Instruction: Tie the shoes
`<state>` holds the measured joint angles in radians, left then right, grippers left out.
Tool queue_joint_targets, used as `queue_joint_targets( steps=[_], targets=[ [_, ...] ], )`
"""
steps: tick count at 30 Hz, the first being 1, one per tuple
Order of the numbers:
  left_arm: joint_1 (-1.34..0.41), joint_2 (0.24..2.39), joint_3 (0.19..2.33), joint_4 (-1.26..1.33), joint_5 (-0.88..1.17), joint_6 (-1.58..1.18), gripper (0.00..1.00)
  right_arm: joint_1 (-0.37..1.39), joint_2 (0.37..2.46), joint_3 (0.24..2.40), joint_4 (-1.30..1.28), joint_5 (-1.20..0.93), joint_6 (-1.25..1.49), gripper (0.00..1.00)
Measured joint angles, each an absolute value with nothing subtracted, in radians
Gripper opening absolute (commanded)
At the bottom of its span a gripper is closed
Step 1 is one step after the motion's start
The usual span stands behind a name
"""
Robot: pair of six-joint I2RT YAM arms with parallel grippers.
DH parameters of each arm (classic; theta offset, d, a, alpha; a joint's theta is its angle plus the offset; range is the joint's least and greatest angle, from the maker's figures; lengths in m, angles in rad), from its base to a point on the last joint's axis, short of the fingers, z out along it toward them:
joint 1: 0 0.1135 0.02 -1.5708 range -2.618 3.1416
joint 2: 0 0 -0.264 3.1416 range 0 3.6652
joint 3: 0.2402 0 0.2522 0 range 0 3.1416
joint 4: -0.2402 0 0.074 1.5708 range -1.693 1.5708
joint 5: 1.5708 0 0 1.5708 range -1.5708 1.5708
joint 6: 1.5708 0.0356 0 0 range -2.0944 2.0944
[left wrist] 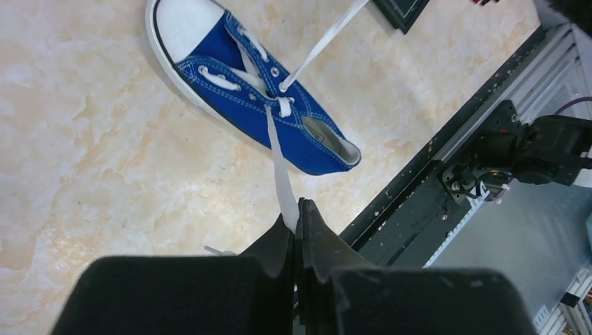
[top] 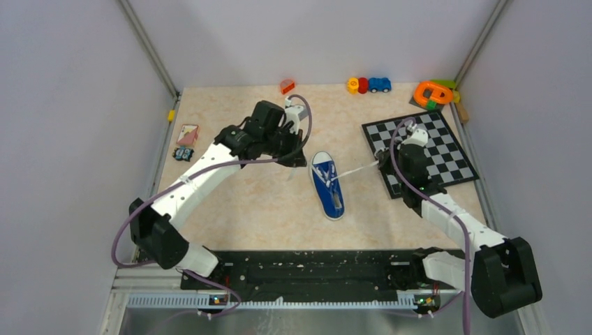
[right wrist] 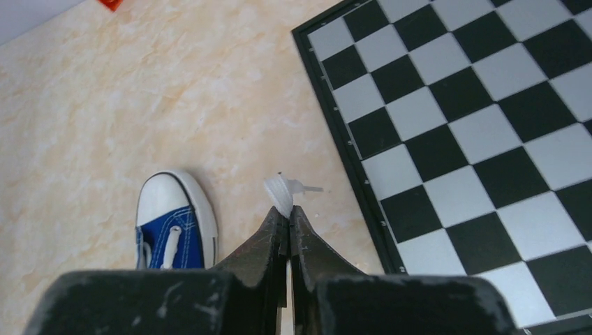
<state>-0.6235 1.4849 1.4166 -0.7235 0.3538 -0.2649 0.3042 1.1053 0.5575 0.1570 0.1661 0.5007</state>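
Note:
The blue shoe (top: pixel 328 186) lies in the middle of the table, its white toe cap pointing away from the arm bases. Its two white laces are pulled out to either side. My left gripper (top: pixel 299 159) is just left of the toe and shut on the left lace (left wrist: pixel 279 160), which runs taut from the eyelets of the shoe (left wrist: pixel 255 91) into the fingertips of the left gripper (left wrist: pixel 299 209). My right gripper (top: pixel 382 164) is at the chessboard's edge, shut on the right lace (top: pixel 356 169). In the right wrist view the lace's end (right wrist: pixel 279 192) sticks out past the right gripper (right wrist: pixel 287 211).
A chessboard (top: pixel 419 150) lies at the right under the right arm. Toy cars (top: pixel 368 85), an orange ring toy (top: pixel 433 93) and a red block (top: pixel 287 86) line the back edge. Small cards (top: pixel 187 134) sit at the left edge. The black rail (left wrist: pixel 447 167) runs along the near side.

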Motion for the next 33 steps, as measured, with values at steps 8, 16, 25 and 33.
queue_joint_targets(
  steps=[8,16,25,33],
  targets=[
    [-0.622,1.343,1.412,-0.730,0.239,-0.311,0.00,0.304,1.031,0.560,0.059,0.361,0.544,0.00],
    [-0.473,1.249,1.207,-0.735,0.132,-0.376,0.00,0.303,1.028,0.574,-0.001,0.459,0.578,0.00],
    [-0.502,1.247,1.168,-0.652,0.270,-0.348,0.00,0.308,0.991,0.581,0.046,0.284,0.493,0.00],
    [-0.638,1.353,1.327,-0.612,0.333,-0.264,0.00,0.340,0.980,0.624,0.225,-0.058,0.458,0.00]
  ],
)
